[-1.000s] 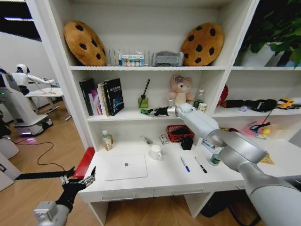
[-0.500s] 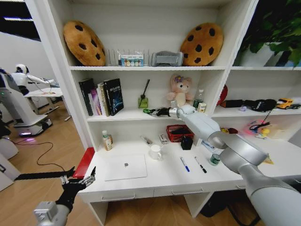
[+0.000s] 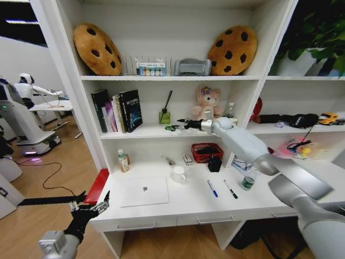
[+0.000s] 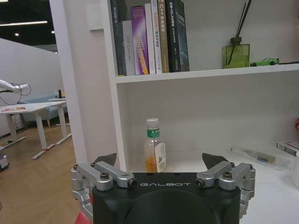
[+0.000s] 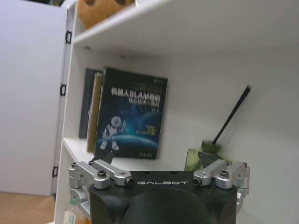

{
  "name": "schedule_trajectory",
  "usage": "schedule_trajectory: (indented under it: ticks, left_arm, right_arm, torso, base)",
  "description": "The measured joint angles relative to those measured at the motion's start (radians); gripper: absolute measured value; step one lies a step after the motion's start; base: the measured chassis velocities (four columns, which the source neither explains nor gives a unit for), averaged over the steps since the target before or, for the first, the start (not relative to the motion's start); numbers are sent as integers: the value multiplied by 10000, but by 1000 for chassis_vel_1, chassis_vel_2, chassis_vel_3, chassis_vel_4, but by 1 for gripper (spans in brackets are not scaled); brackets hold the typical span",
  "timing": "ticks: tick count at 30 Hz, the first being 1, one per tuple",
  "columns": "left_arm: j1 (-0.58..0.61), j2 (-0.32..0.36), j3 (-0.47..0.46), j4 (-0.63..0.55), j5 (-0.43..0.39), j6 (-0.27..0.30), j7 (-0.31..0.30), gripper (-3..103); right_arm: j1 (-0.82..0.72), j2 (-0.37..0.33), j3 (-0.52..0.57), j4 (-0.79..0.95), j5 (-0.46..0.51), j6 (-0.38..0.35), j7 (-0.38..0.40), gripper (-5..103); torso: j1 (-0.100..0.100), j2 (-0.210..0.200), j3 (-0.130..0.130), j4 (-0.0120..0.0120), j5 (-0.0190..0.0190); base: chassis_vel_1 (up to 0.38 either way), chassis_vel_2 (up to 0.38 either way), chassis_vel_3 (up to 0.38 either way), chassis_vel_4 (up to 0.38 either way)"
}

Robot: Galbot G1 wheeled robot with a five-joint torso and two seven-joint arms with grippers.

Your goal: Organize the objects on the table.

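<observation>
Bright, even indoor light; head view bows at edges, right wrist view blurred.

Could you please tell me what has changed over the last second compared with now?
The right gripper has let go of the small green piece, which now lies on the shelf, and drawn back to the robot's right, fingers open. The left gripper stayed low beside the table; laptop and pens stayed.

Yellow packet (image 3: 307, 183) mostly hidden behind right arm.

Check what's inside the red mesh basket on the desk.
The red mesh basket sits at the back of the long white desk top; its contents look dark and cannot be told apart. The black object hides its right corner.
</observation>
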Motion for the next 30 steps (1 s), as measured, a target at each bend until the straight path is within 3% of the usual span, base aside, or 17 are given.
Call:
schedule_trajectory:
  ticks: [1,4,5,8,10,12,13,14,15,16,19,20,22,23,24,26,30]
  left_arm:
    - [0,0,0,0,0,0,0,100]
    - [0,0,-2,0,1,1,-9,100]
    - [0,0,-2,0,1,1,-9,100]
    - [-1,0,0,0,0,0,0,100]
    - [0,1,-1,0,0,0,-1,100]
    - [-1,0,0,-1,0,0,1,100]
    - [-1,0,0,-1,0,0,1,100]
    - [0,1,0,0,0,0,1,100]
    - [-1,0,0,0,0,0,1,100]
    - [-1,0,0,0,0,0,1,100]
    - [0,2,-2,0,0,0,-1,100]
    - [0,2,-2,0,0,0,-1,100]
    - [0,-1,-1,0,0,0,-6,100]
    - [0,1,-2,0,0,0,-1,100]
    - [0,1,-2,0,0,0,-1,100]
    - [0,0,-2,0,0,0,0,100]
    - [0,1,-2,0,0,0,-2,100]
  right_arm:
    - [0,0,0,0,0,0,0,97]
    - [-1990,-2465,1755,3403,478,526,1932,100]
    - [-1990,-2465,1755,3403,478,526,1932,100]
    - [-4738,-4613,4031,5376,315,1591,3095,100]
    - [-5639,-4994,4730,5729,259,1889,3429,100]
    - [-8460,-5552,7299,6713,-438,1820,5421,100]
    - [-8460,-5552,7299,6713,-438,1820,5421,100]
    - [-9549,-5516,8324,7081,-803,1540,6189,100]
    - [-11707,-5053,10495,7941,-1475,768,7437,100]
    - [-11707,-5053,10495,7941,-1475,768,7437,100]
    - [-14906,-3722,13141,9334,-2047,249,8458,100]
    - [-14906,-3722,13141,9334,-2047,249,8458,100]
    - [-16734,-2588,14043,10188,-2349,216,8662,100]
    - [-18296,-1342,14572,10900,-2899,373,8718,100]
    - [-18296,-1342,14572,10900,-2899,373,8718,100]
    - [-19687,27,14724,11743,-3607,677,8665,100]
    - [-20666,1134,14507,12375,-4156,931,8463,100]
  torso:
    - [0,0,0,0,0]
    - [-1,0,-1,3,5]
    - [-1,0,-1,3,5]
    - [-6,3,-5,-13,-5]
    - [-6,4,-5,-18,5]
    - [-6,4,-4,-12,-1]
    - [-6,4,-4,-12,-1]
    - [-7,4,-4,-8,-5]
    - [-4,3,-2,9,-5]
    - [-4,3,-2,9,-5]
    - [-2,2,-1,5,-2]
    - [-2,2,-1,5,-2]
    - [0,0,0,-5,4]
    - [-2,0,-1,-10,4]
    - [-2,0,-1,-10,4]
    - [-3,2,-3,-6,-8]
    - [-3,2,-3,2,-7]
  base:
    - [0,0,0,0]
    - [0,0,0,0]
    - [0,0,0,0]
    - [-20,-11,-3,-7]
    - [-59,-34,-8,-16]
    - [0,0,0,0]
    - [0,0,0,0]
    - [0,0,0,0]
    - [0,0,0,0]
    - [0,0,0,0]
    - [0,0,0,0]
    - [0,0,0,0]
    - [0,0,0,0]
    - [0,0,0,0]
    - [0,0,0,0]
    - [0,0,0,0]
    - [0,0,0,0]
